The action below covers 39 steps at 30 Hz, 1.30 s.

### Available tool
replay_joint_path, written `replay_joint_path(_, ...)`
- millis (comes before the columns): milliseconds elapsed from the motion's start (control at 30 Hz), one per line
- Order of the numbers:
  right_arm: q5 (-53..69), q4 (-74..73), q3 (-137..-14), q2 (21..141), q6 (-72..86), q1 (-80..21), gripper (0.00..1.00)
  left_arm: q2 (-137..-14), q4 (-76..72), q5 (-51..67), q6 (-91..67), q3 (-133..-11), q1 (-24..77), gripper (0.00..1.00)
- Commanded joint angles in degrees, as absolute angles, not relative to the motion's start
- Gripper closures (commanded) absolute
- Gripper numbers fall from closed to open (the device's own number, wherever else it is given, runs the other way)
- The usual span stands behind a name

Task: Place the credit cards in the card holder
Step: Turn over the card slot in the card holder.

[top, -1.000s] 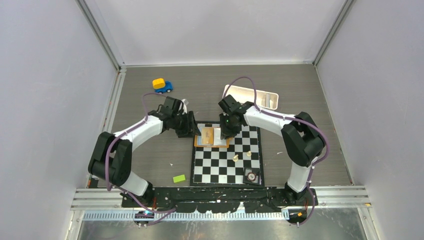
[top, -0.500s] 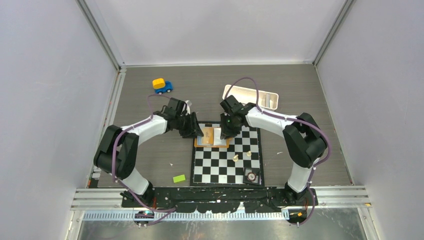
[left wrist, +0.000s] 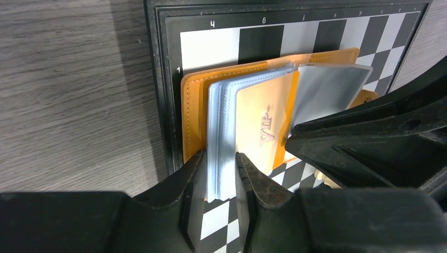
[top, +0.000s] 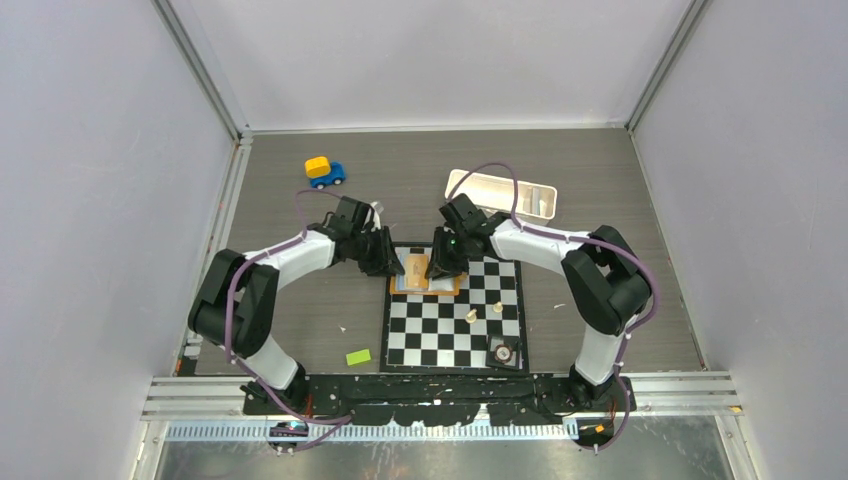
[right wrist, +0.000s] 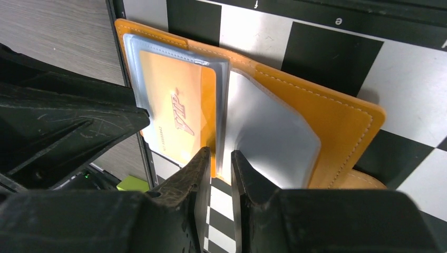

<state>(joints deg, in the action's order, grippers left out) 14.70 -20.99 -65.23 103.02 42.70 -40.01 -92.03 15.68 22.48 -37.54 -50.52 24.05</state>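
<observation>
The orange card holder (top: 424,287) lies open on the far left corner of the chessboard (top: 450,325). Its cover (left wrist: 194,100) and clear plastic sleeves (left wrist: 221,116) show close up. A cream credit card (left wrist: 263,124) stamped VIP sits inside one sleeve (right wrist: 174,110). My left gripper (left wrist: 220,158) is closing on the near edge of the sleeve stack, at the holder's left side (top: 392,266). My right gripper (right wrist: 220,155) straddles the edge of an empty greyish sleeve (right wrist: 269,137) by the spine, over the holder's right half (top: 442,266). Orange cover (right wrist: 337,121) shows behind it.
Two pale chess pieces (top: 471,316) (top: 497,308) and a small round dial (top: 503,351) stand on the board. A white tray (top: 502,192) lies at the back right, a blue and yellow toy car (top: 324,171) at the back left, a green block (top: 358,356) near the front.
My left arm has moved in toward the holder and its jaws have narrowed onto the sleeve stack. My right gripper has shifted slightly left, its jaws unchanged.
</observation>
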Motion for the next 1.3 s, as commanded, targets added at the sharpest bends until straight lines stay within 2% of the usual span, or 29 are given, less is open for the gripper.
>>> replay_joint_path(0,16.5,-17.5,-65.1,104.1,45.1,-40.3,0.75,-92.4,13.6,23.0,-37.7,-49.9,24.3,0.73)
replay_joint_path(400,19.8,-12.3,-64.3,104.2,48.2,-40.6,0.82,-91.1,12.8,24.8,-38.8,-49.2,24.3,0.83)
replay_joint_path(533,19.7,-12.8,-64.9,104.8,47.8,-40.7,0.82,-89.8,11.9,25.4,-40.0,-49.0,24.3,0.94)
replay_joint_path(600,18.7,-13.7,-64.8,104.1,47.0,-40.6,0.79,-89.0,11.7,25.4,-40.5,-49.1,24.3,1.00)
replay_joint_path(933,5.9,-27.8,-67.7,95.5,38.7,-39.9,0.53,-84.5,13.9,25.8,-41.0,-50.8,24.4,1.00)
replay_joint_path(1133,5.0,-29.4,-65.3,92.5,37.4,-37.1,0.46,-84.7,17.2,26.8,-39.1,-53.2,24.3,1.00)
replay_joint_path(1267,7.0,-28.6,-64.0,93.3,37.3,-36.0,0.46,-84.8,17.3,27.7,-39.1,-54.4,24.3,1.00)
